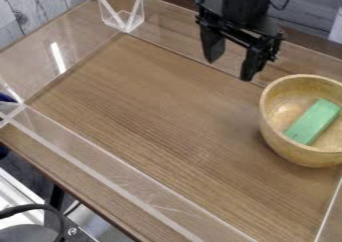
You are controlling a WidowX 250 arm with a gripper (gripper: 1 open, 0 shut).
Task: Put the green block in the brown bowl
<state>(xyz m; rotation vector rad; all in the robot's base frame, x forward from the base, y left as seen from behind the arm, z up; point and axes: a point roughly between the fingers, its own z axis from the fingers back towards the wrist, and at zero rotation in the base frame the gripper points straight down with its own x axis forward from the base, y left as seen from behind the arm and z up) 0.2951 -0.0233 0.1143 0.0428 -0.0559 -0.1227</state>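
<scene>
The green block (314, 120) lies flat inside the brown bowl (283, 136), which sits at the right side of the wooden table. My gripper (233, 59) hangs above the table to the upper left of the bowl, pointing down. Its two black fingers stand apart, open, with nothing between them. It is clear of the bowl's rim.
A low clear plastic wall (80, 151) runs around the wooden tabletop (147, 106). A clear plastic bracket (123, 13) stands at the far left corner. A black metal frame (34, 226) shows below the table's near edge.
</scene>
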